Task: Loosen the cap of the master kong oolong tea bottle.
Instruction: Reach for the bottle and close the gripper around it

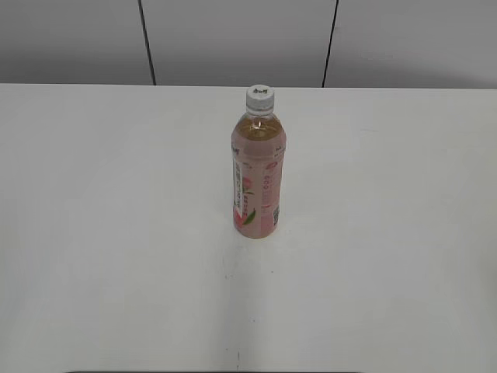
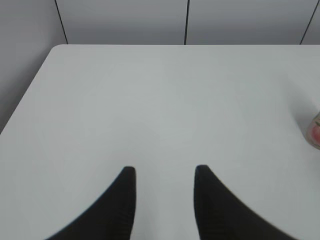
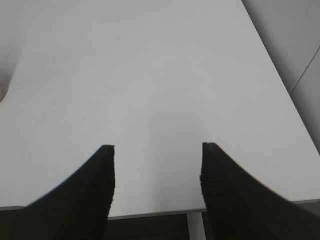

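Observation:
The master kong oolong tea bottle (image 1: 256, 179) stands upright near the middle of the white table, with its pink label and amber tea. Its white ribbed cap (image 1: 260, 98) sits on top. Neither arm shows in the exterior view. In the left wrist view my left gripper (image 2: 165, 172) is open and empty over bare table, and a sliver of the bottle (image 2: 315, 132) shows at the right edge. In the right wrist view my right gripper (image 3: 157, 150) is open and empty near the table's front edge; the bottle is not clearly visible there.
The white table (image 1: 116, 233) ends at a grey panelled wall (image 1: 233, 39) behind. The table's front edge (image 3: 150, 210) and a leg show below the right gripper. The table's left edge (image 2: 25, 100) shows in the left wrist view.

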Motion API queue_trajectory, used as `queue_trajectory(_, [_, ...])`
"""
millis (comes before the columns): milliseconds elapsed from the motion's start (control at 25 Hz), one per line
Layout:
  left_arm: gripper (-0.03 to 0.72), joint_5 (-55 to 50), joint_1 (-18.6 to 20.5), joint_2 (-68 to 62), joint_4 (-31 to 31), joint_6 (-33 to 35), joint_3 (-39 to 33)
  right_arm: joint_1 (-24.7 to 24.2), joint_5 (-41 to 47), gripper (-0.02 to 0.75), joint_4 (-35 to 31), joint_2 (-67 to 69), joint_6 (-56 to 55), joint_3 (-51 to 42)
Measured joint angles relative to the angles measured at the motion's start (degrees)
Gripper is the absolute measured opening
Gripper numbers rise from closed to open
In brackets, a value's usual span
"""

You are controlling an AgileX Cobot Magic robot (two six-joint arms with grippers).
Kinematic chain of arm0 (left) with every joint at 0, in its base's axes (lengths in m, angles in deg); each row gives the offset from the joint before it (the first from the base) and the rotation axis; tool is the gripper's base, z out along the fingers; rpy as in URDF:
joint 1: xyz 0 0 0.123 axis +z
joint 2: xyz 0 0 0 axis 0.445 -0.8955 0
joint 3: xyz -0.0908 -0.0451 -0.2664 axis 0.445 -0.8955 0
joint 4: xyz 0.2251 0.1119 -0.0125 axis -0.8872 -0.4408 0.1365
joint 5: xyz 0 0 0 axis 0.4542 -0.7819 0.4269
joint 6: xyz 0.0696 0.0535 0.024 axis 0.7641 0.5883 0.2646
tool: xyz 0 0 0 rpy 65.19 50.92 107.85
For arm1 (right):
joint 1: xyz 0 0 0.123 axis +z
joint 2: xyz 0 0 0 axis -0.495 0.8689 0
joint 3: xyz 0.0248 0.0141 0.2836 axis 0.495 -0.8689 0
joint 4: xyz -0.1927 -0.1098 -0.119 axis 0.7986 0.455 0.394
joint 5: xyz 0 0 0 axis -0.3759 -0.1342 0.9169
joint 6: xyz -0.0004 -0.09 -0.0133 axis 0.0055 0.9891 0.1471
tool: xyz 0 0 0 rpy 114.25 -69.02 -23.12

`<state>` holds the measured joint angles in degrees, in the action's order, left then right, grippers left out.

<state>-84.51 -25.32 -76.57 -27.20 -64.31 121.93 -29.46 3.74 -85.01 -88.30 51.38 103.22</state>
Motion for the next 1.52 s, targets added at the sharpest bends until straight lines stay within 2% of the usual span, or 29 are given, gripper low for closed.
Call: queue_trajectory(1520, [0.241, 0.4, -0.1, -0.2, 1.1, 0.0, 0.1, 0.0, 0.0, 0.419, 0.0, 0.0, 0.0, 0.0])
